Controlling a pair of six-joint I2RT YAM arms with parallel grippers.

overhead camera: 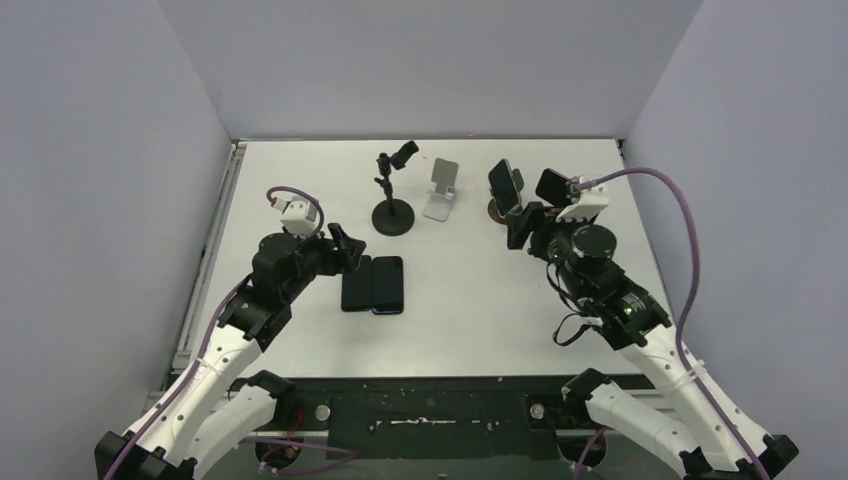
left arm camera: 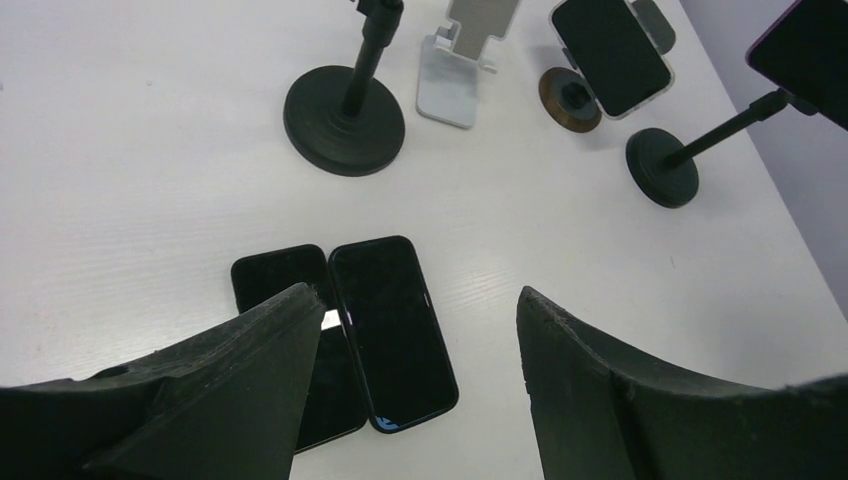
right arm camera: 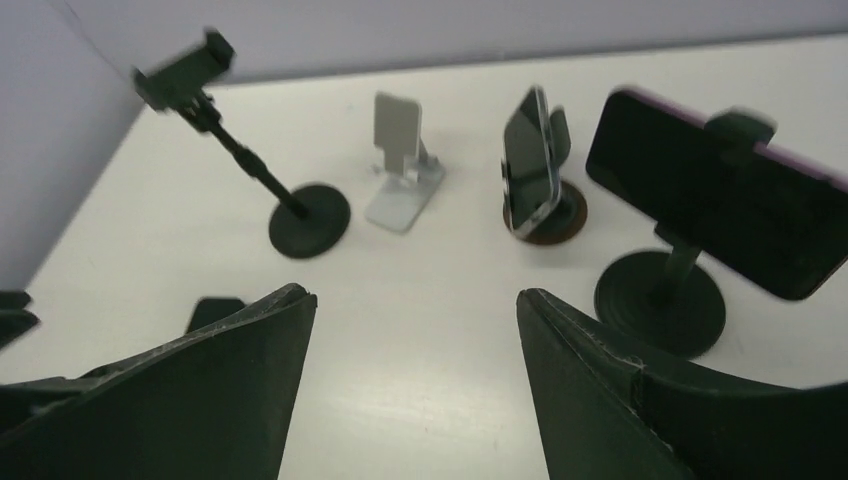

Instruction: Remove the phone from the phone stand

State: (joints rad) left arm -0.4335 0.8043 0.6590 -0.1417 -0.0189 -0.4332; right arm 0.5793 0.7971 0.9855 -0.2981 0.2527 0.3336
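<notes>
From above, the right tool hangs wide and empty just beside the upright phone. A second, clamped phone sits close on its outer side. The risk I see is crowding: a reach for either one could clip the other or tip its support. The left tool, also spread with nothing in it, sits near two flat phones on the white tabletop, and a careless drop there could shove them. The left wrist view shows those flat phones as glossy black slabs with rounded corners, lying side by side along their long edges. Beyond them are an empty black stand with a heavy-looking disc foot, a white stand of folded plate, and the small brown stand that carries the upright phone. The right wrist view is somewhat blurred. It shows that phone edge-on, thin with a shiny rim, leaning in its cradle (the round base looks light, so a sideways pull may drag the whole thing). The clamped phone is held lengthwise by a clamp above the broad round foot of a pole stand. If it were pulled without freeing the clamp, I judge the stand could topple or the smooth glass could slip from the matte black fingers.
</notes>
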